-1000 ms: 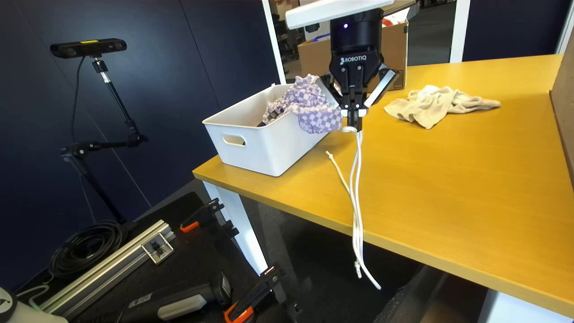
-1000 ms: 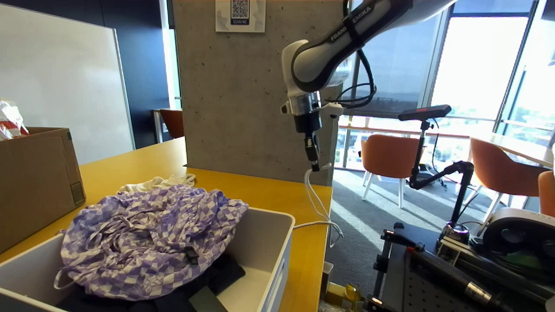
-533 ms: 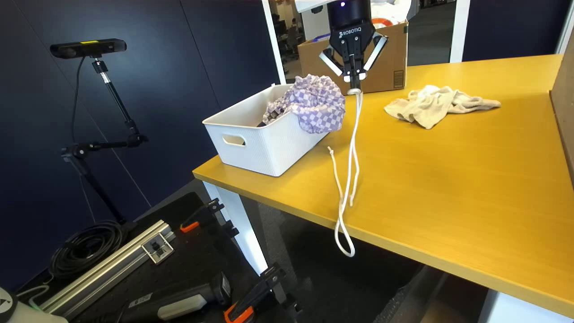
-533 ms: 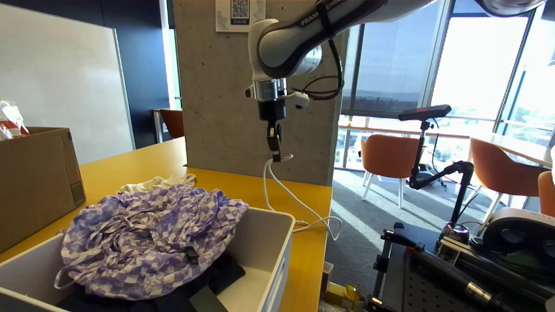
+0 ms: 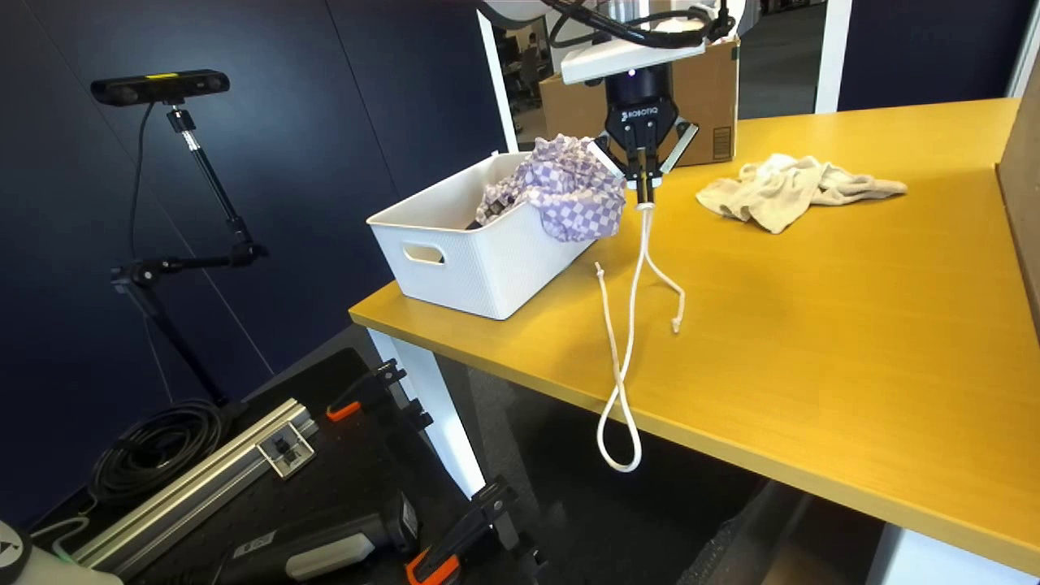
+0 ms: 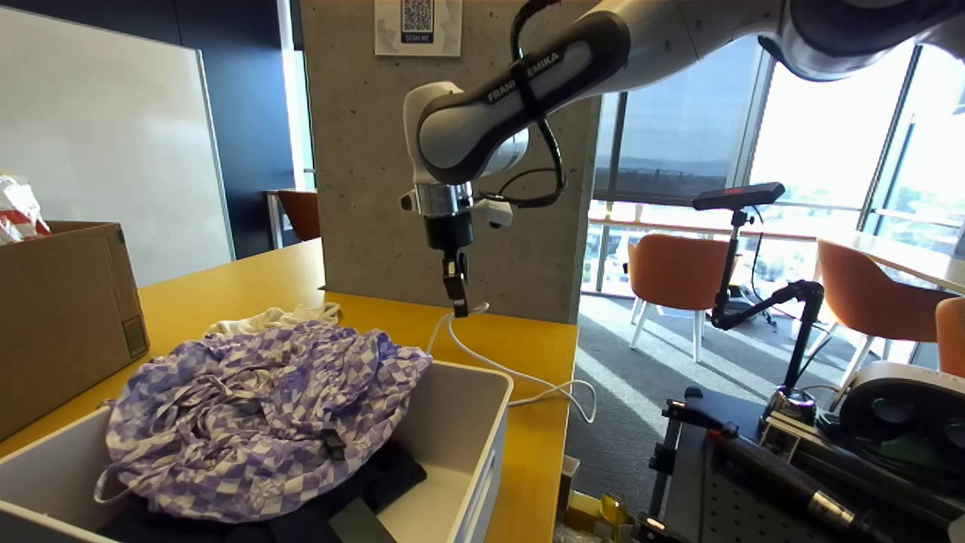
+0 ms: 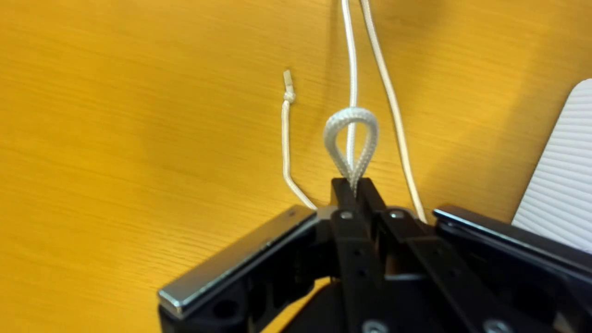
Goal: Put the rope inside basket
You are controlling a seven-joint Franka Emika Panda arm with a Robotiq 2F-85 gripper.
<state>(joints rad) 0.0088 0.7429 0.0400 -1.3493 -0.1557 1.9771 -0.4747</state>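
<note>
Rope (image 7: 353,78) slants down from fingers (image 7: 341,192), loop (image 5: 622,468) pointing off the table (image 5: 812,325).

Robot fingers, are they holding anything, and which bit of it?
The white rope, pinched at a folded bit partway along; a small loop pokes out past the fingers.

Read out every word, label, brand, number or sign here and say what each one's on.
"ROBOTIQ", on the claw.
"FRAN… EMIKA", partly covered, on the robot arm.
"SCAN ME", on the poster, below a QR code.
Too small or blurred: cardboard box label, black device label, white device lettering.
</note>
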